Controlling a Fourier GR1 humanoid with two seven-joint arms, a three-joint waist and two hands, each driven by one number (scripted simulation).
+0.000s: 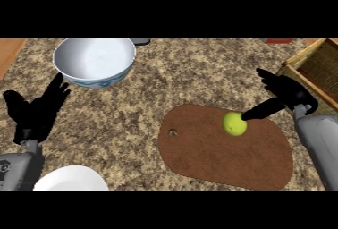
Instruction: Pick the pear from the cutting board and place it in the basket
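Note:
A yellow-green pear (233, 124) lies on the brown cutting board (218, 156), near the board's upper right part. My right hand (285, 91) hovers just right of the pear, fingers straight and spread upward, its thumb (263, 110) stretched down to the pear's right side. Nothing is curled round the fruit. A woven basket (317, 67) with a wooden rim stands at the right edge, just beyond the right hand. At the left edge my left hand (36, 112) rests open, fingers up, away from the board.
A white bowl (94, 60) with a blue pattern stands at the back left. A white plate (71, 179) shows at the lower left beside the left forearm. Speckled granite counter lies between bowl and board.

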